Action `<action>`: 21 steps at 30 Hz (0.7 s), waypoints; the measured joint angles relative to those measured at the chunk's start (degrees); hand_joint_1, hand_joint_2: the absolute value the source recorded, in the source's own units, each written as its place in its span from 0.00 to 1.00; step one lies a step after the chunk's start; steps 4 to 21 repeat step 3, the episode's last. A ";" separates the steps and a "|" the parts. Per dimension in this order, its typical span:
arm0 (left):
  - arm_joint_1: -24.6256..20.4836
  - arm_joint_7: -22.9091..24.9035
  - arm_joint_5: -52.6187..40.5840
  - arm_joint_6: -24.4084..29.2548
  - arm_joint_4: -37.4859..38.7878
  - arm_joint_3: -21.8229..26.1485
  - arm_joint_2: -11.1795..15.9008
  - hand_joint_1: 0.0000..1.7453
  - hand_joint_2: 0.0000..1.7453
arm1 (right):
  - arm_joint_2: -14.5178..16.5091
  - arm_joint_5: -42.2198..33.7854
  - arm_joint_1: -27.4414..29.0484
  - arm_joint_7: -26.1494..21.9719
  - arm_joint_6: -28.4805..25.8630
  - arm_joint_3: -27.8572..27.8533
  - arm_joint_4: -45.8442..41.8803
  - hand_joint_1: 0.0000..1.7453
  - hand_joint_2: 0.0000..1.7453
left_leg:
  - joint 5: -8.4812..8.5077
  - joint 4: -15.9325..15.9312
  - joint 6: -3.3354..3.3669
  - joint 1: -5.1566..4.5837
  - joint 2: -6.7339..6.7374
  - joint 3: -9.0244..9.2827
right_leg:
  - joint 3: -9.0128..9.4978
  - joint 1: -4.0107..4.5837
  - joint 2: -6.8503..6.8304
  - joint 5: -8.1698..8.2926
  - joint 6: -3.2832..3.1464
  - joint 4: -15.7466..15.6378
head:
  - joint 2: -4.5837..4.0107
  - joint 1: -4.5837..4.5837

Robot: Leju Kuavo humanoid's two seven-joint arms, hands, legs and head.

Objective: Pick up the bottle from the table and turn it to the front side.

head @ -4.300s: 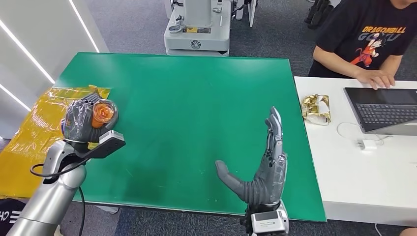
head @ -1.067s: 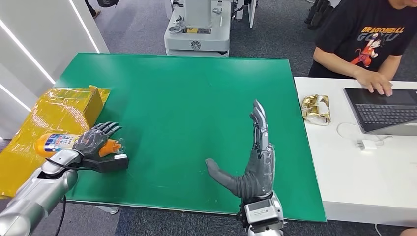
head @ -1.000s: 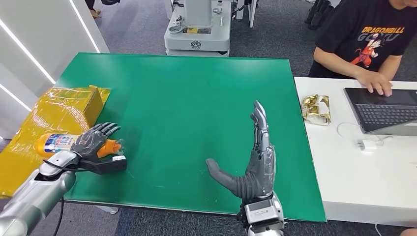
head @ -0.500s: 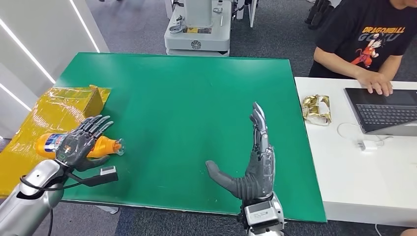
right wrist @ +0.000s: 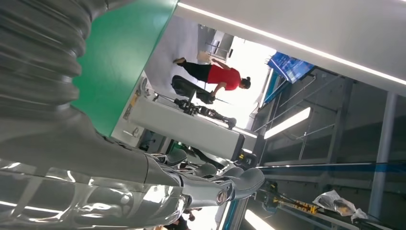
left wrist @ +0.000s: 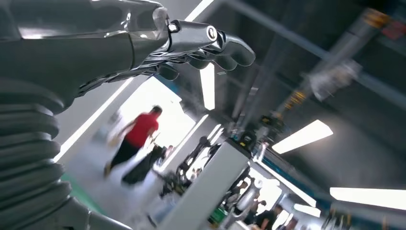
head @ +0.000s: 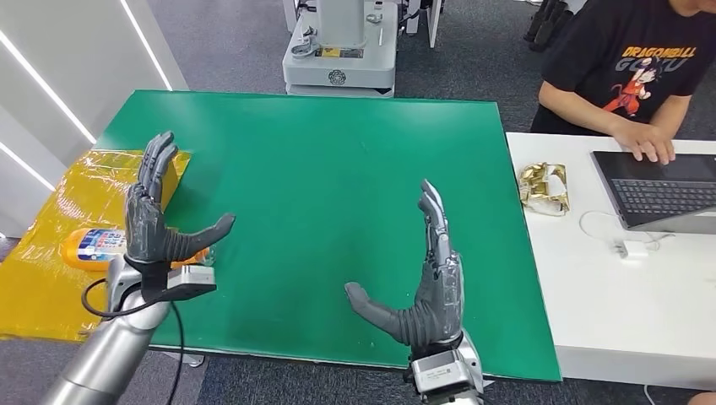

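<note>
An orange bottle (head: 91, 246) with a blue-and-white label lies on its side at the left edge of the green table (head: 321, 160), its body over the yellow wrapping. My left hand (head: 156, 219) stands upright just in front of the bottle, fingers straight and spread, thumb out, holding nothing. My right hand (head: 426, 283) is raised the same way above the table's near edge, empty. In the left wrist view the left hand (left wrist: 143, 38) points up toward the ceiling lights. In the right wrist view the right hand (right wrist: 158, 187) has its fingers stretched out.
A yellow-wrapped box (head: 93, 181) and yellow sheet lie on the left part of the table. A white desk (head: 625, 295) on the right holds a laptop (head: 663, 190), gold foil (head: 543, 187) and a cable; a person (head: 629, 67) types there. A white machine base (head: 338, 51) stands beyond the far edge.
My left hand carried the bottle down, laid it on its side at the table's left edge, let go and rose upright with fingers spread. The right hand stayed raised and open, drifting slightly left.
</note>
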 joint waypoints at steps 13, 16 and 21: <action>-0.86 -0.19 5.91 2.89 0.14 -1.21 -4.99 0.00 1.00 | -0.02 -0.23 0.01 -0.41 -1.09 0.48 0.44 0.00 1.00 | -0.01 0.01 0.01 -0.01 0.01 -0.01 | 0.00 -0.01 0.01 0.00 0.01 -0.02 | 0.00 0.00; -0.86 -0.19 5.91 2.89 0.14 -1.21 -4.99 0.00 1.00 | -0.02 -0.23 0.01 -0.41 -1.09 0.48 0.44 0.00 1.00 | -0.01 0.01 0.01 -0.01 0.01 -0.01 | 0.00 -0.01 0.01 0.00 0.01 -0.02 | 0.00 0.00; -0.86 -0.19 5.91 2.89 0.14 -1.21 -4.99 0.00 1.00 | -0.02 -0.23 0.01 -0.41 -1.09 0.48 0.44 0.00 1.00 | -0.01 0.01 0.01 -0.01 0.01 -0.01 | 0.00 -0.01 0.01 0.00 0.01 -0.02 | 0.00 0.00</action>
